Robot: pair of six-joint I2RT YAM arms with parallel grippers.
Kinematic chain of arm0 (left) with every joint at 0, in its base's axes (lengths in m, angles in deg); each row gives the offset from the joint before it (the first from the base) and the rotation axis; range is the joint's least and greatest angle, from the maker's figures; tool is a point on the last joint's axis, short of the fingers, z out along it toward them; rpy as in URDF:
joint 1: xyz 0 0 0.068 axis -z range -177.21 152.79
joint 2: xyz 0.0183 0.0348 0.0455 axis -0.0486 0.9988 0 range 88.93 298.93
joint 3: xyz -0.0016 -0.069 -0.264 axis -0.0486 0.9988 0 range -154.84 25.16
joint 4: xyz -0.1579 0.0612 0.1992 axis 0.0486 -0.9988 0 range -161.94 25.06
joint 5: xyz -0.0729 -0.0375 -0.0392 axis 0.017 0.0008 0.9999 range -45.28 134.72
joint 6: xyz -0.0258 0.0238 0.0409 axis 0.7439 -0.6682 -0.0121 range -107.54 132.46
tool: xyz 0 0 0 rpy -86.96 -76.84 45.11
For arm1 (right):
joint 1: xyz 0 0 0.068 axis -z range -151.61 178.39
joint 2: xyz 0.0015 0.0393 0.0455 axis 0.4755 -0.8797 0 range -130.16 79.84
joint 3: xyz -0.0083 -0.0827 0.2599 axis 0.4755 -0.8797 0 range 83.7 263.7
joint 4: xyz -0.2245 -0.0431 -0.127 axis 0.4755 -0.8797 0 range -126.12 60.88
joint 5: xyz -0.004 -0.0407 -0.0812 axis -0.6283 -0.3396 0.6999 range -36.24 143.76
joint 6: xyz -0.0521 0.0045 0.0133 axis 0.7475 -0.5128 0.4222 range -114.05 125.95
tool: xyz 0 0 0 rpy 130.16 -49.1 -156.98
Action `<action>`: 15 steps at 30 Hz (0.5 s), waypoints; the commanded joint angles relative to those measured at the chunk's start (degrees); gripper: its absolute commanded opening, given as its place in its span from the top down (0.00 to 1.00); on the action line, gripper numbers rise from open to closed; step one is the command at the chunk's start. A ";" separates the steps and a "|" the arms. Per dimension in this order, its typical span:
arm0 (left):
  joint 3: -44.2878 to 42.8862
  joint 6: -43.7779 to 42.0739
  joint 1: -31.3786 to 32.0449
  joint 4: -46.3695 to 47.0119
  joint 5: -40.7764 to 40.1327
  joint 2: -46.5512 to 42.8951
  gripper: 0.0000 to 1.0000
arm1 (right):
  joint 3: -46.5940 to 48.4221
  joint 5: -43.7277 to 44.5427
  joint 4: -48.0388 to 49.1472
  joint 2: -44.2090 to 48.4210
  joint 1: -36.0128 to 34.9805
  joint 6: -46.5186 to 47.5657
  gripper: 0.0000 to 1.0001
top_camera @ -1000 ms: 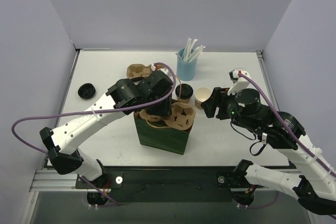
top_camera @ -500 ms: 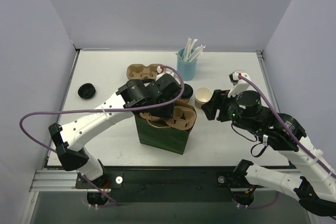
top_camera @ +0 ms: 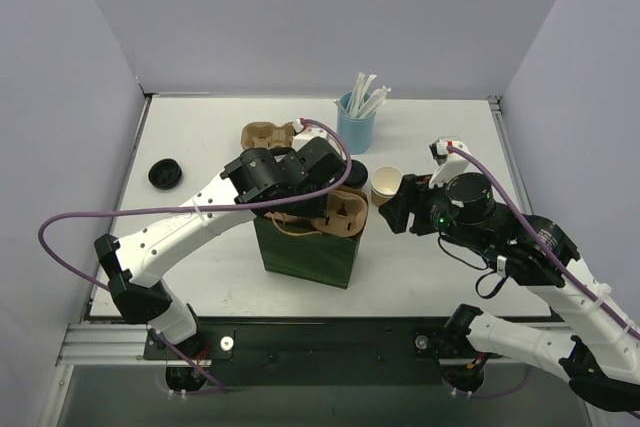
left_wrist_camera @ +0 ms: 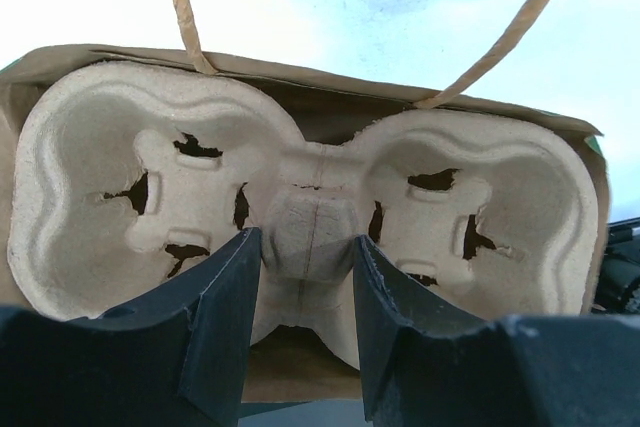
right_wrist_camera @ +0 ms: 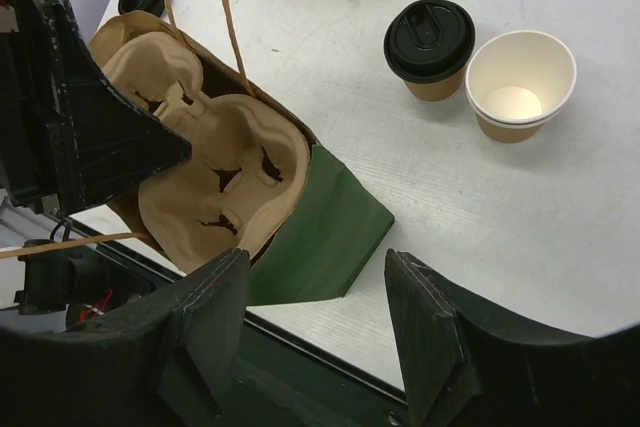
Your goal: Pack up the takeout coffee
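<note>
Left gripper (left_wrist_camera: 305, 247) is clamped on the centre ridge of the pulp carrier (left_wrist_camera: 90, 137), jaws roughly half closed, one either side of it. A centre grip makes sense: it balances the tray and leaves both cup wells free. The carrier sits in the mouth of the green bag (top_camera: 300, 252) and looks tilted, with its right end inside the bag rim. I'd judge it not seated yet (the bag's inside is mostly hidden under the tray). The twine handles (left_wrist_camera: 183, 7) are at the bag's mouth, one on the far side and one on the near side.

Right gripper (right_wrist_camera: 315, 265) is spread with nothing between the fingers. It hangs over the table (right_wrist_camera: 620, 197) just right of the bag's rim. That reads as staged, either to steady the bag or to go for a cup.

The takeout coffee (right_wrist_camera: 520, 87) stands upright and uncovered on the table, right of the bag and farther back. It's just beside the lidded cup (right_wrist_camera: 430, 39), which is on its left. Neither gripper touches it.

Judgement: the carrier-into-bag step is in hand and the coffee isn't packed. Risks are the tray snagging on the bag rim or the bag tipping.
</note>
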 commanded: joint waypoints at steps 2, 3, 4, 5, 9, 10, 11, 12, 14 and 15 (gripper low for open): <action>2.91 4.41 0.13 -0.01 -3.67 -1.33 0.61 | -0.92 -0.91 -0.48 -0.17 0.30 -0.41 0.43; 3.26 4.49 0.13 0.08 -3.67 -1.42 0.61 | -1.18 -1.26 -0.39 -0.25 0.30 -0.50 0.43; 3.53 4.58 0.13 0.43 -3.59 -1.50 0.61 | -1.36 -1.53 -0.39 -0.17 0.30 -0.59 0.43; 3.27 4.58 0.13 0.43 -3.50 -1.59 0.61 | -1.53 -1.96 -0.39 -0.25 0.30 -0.67 0.44; 0.37 4.67 0.13 -1.41 -5.07 -1.24 0.61 | -1.80 -3.99 -0.39 -0.78 0.22 -1.11 0.45; 0.72 4.85 0.13 -1.94 -5.60 -1.33 0.61 | -1.88 -4.42 -0.48 -1.04 0.21 -1.20 0.45; 1.50 4.85 0.13 -1.60 -6.04 -1.50 0.61 | -1.80 -4.78 -0.39 -1.22 0.21 -1.11 0.45; 2.29 4.93 0.13 -1.24 -6.05 -1.68 0.61 | -1.80 -5.22 -0.39 -1.40 0.21 -1.11 0.45; 5.18 5.37 0.13 0.42 -5.70 -2.03 0.61 | -1.45 -6.27 -0.39 -1.84 0.04 -0.85 0.45; 6.16 5.90 0.05 1.04 -5.43 -2.21 0.62 | -1.36 -6.36 -0.39 -2.10 -0.14 -0.68 0.45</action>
